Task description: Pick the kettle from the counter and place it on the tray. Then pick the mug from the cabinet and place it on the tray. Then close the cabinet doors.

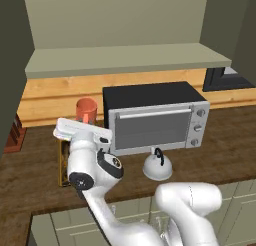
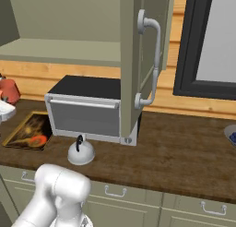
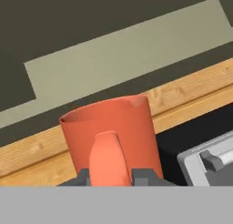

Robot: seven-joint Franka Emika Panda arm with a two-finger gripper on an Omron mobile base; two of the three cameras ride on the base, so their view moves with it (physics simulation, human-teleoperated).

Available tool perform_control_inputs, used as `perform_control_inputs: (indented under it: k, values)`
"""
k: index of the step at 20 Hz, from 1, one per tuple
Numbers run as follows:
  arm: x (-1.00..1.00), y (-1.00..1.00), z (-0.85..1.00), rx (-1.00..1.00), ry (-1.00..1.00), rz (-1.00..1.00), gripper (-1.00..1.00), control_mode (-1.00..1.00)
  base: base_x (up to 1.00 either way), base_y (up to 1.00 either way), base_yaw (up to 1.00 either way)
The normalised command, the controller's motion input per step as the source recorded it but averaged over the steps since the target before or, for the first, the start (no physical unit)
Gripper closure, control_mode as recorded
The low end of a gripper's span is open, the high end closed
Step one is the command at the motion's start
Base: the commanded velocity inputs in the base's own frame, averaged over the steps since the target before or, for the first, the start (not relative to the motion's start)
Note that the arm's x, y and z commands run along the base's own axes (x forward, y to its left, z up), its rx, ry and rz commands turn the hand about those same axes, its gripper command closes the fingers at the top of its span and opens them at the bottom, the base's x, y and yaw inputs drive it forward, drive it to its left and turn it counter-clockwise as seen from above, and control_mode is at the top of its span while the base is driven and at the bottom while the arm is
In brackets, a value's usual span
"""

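Note:
My gripper (image 3: 113, 177) is shut on the salmon-orange mug (image 3: 111, 136), with the mug's loop handle between the two fingertips (image 3: 82, 178). In the left base view the mug (image 1: 86, 110) hangs left of the microwave, above the tray (image 1: 63, 165), which my arm mostly hides. From the right, the mug (image 2: 8, 90) is at the far left edge, over the far end of the golden-rimmed tray (image 2: 28, 130). The silvery kettle (image 1: 157, 166) (image 2: 81, 151) stands on the dark wood counter (image 1: 220, 145), in front of the microwave and off the tray. The cabinet's pale shelf (image 1: 125, 59) is bare.
A silver microwave (image 1: 155, 121) (image 2: 87, 111) stands just right of the mug and tray. One open cabinet door (image 2: 133, 69) with a curved silver handle (image 2: 156, 60) juts out over the counter. A dark-framed window (image 2: 207, 41) is at the right, and a blue object (image 2: 232, 134) shows at the edge.

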Motion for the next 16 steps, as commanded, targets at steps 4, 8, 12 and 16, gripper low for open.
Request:
perform_control_inputs:
  k: [4, 8, 12, 16]
  values:
    - [-0.05, 0.4, -0.5, 0.07, 0.07, -0.48, 1.0, -1.0, 0.0, 0.0, 0.0]
    - [0.23, -0.02, -0.52, 0.08, 0.02, -0.41, 1.0, -1.0, 0.0, 0.0, 0.0]
    - [0.49, -0.03, -0.54, 0.03, 0.0, -0.34, 1.0, -1.0, 0.0, 0.0, 0.0]
    - [0.52, -0.02, -0.49, 0.1, 0.02, -0.26, 1.0, -1.0, 0.0, 0.0, 0.0]
